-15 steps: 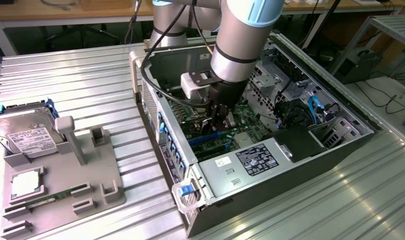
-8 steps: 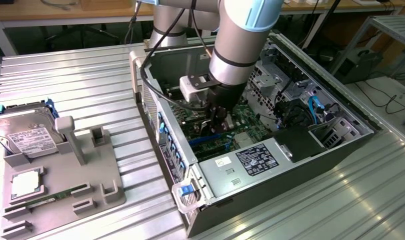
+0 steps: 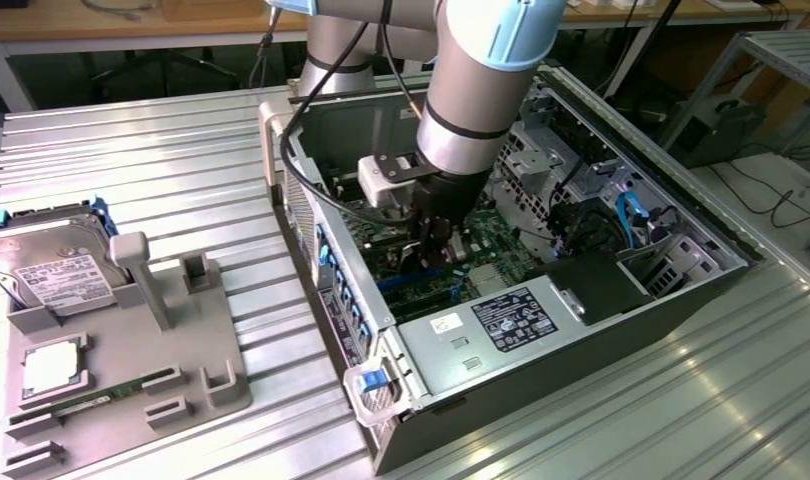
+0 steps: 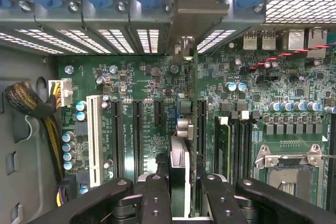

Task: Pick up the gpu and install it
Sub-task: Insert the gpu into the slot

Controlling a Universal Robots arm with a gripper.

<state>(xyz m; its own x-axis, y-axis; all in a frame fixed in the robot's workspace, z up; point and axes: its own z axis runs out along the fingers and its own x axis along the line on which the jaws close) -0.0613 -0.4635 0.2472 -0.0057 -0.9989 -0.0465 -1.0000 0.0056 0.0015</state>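
Black fingers (image 4: 157, 198) of the hand (image 4: 178, 192) fill the near edge of the wrist view, and clamped edge-on between them is the gpu (image 4: 178, 156) — I'm seeing it as a thin card standing upright, its silver bracket (image 4: 182, 51) lined up with the rear slot openings of the case. So the hand is closed on the card, no doubt about that.

Below it, the motherboard (image 4: 252, 87) spreads out green, and the card sits right over one of the long black expansion slots (image 4: 201, 129), between that slot and its neighbours. Whether the edge connector is fully seated or just touching, I can't tell from here.

Stepping back: in the exterior view the arm (image 3: 479, 90) reaches straight down into the open computer case (image 3: 605, 330), with the hand (image 3: 439, 235) deep among the boards. On the exterior view's left, the grey parts holder (image 3: 178, 350) sits on the ribbed metal tabletop (image 3: 152, 160), with the hard drive (image 3: 52, 265) propped in it and the RAM stick (image 3: 98, 398) lying low in its groove. No card in the holder.

My read: the pick-up is done and the carry is done. What's left is the seating itself and letting go — the hand has the card at the slot and has not released it.
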